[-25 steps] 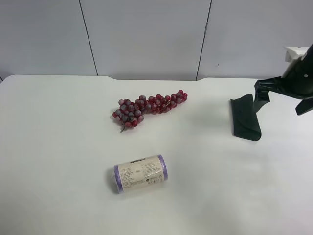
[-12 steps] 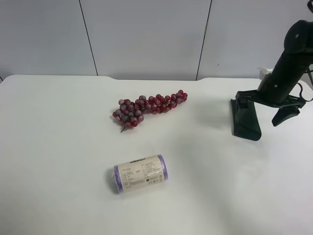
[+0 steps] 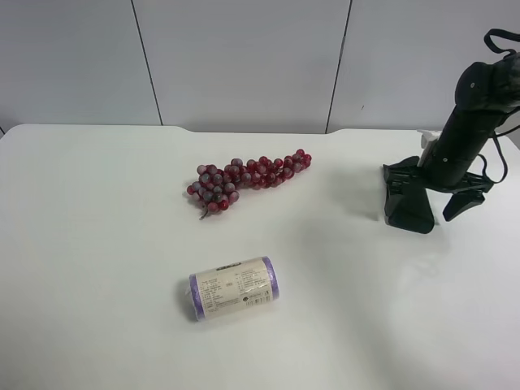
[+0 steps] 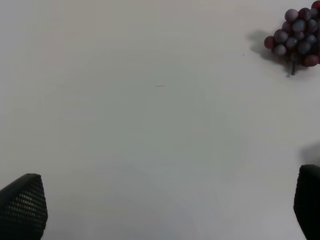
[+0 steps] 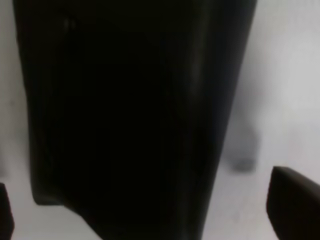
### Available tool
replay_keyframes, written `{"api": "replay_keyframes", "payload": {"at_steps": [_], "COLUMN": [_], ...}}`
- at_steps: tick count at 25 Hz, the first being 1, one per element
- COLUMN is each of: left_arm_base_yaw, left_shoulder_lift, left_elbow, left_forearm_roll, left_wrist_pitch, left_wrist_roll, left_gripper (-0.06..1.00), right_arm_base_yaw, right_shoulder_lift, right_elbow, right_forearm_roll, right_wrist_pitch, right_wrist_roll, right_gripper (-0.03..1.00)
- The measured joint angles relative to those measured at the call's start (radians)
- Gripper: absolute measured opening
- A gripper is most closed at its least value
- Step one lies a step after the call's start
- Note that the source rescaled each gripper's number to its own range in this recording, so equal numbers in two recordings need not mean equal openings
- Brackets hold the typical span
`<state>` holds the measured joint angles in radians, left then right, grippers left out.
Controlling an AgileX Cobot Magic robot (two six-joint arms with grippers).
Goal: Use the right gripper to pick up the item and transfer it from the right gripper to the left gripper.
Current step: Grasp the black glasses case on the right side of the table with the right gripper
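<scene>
The item, a blackish-green glasses case (image 3: 409, 205), lies flat on the white table at the exterior high view's right. My right gripper (image 3: 424, 195), on the black arm at that view's right, is lowered over the case and open, one finger on each side of it. In the right wrist view the case (image 5: 125, 115) fills most of the picture, with the gripper (image 5: 150, 210) spread wide and only its fingertips (image 5: 295, 205) showing at the corners. My left gripper (image 4: 165, 205) is open and empty above bare table. It is out of the exterior high view.
A red grape bunch (image 3: 248, 179) lies at the table's middle back and also shows in the left wrist view (image 4: 297, 35). A purple-ended labelled roll (image 3: 234, 288) lies nearer the front. The white table (image 3: 97, 244) ends at a grey panelled wall behind.
My right arm has swung in from the edge of the exterior high view and come down, bringing the open gripper over the case. The case, grapes and roll have not moved.
</scene>
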<state>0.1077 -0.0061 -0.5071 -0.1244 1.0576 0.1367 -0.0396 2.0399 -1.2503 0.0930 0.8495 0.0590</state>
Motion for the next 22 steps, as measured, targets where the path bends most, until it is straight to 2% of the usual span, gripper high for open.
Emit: {"api": "replay_keyframes", "payload": {"at_steps": [9,15,18,22], "left_arm_base_yaw": [0.0,0.0,0.0,0.0], "left_shoulder_lift": [0.0,0.0,0.0,0.0], "left_elbow": [0.0,0.0,0.0,0.0], "left_forearm_roll": [0.0,0.0,0.0,0.0], "left_wrist_pitch": [0.0,0.0,0.0,0.0], "left_wrist_roll": [0.0,0.0,0.0,0.0], "left_gripper": [1.0,1.0,1.0,1.0], "right_arm_base_yaw": [0.001,0.001,0.001,0.001], "right_shoulder_lift": [0.035,0.035,0.035,0.035], "right_elbow": [0.0,0.0,0.0,0.0], "right_forearm_roll": [-0.004,-0.004,-0.004,-0.004], "right_wrist_pitch": [-0.054,-0.058,-0.058,-0.054], "right_wrist_roll": [-0.001,-0.002,-0.002,-0.002], "right_gripper": [1.0,1.0,0.91,0.66]}}
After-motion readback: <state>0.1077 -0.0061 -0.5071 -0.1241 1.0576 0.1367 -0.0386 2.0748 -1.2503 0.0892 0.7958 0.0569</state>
